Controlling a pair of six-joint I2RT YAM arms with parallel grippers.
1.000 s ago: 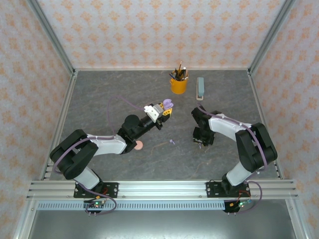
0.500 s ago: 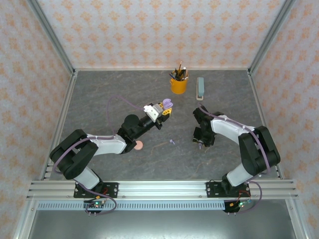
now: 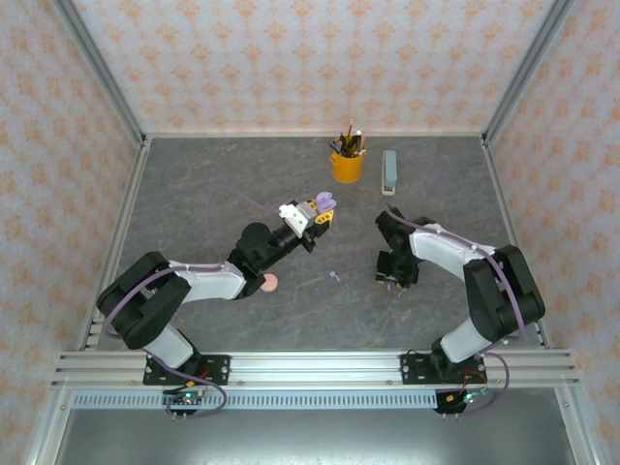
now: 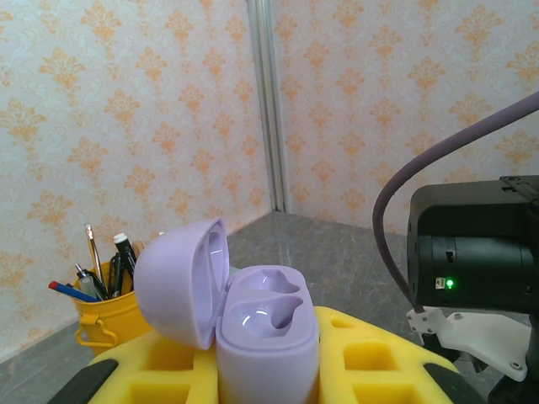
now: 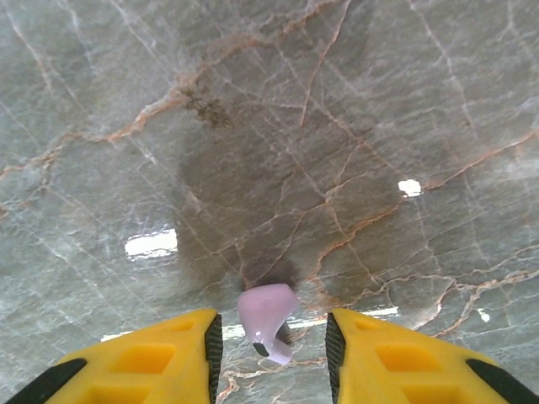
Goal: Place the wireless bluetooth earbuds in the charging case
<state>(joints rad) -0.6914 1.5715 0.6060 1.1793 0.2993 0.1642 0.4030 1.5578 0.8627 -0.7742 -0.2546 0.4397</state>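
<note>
Leftmost, a small round pale pink disc [image 3: 270, 282] lies on the grey marbled desk [image 3: 194, 194]. It's half tucked under the left arm, so whether it's a case is anyone's guess. The left claw [image 3: 323, 215] is clamped snug on the open lilac plastic charging case [image 4: 268, 332] and holds it up off the desk. The lid is flipped back, probably so the sockets face out for loading. Both sockets look empty, and the case's bottom is cut off in the wrist view.

A tiny lilac stemmed earbud [image 3: 335, 275] lies loose between the arms. Further right, the right claw [image 5: 271, 332] points down, pads parted. It straddles a tiny pale pinkish-lilac earbud [image 5: 266, 313] without touching it, seemingly lined up for a pinch. How that one lies is tough to read.
</note>
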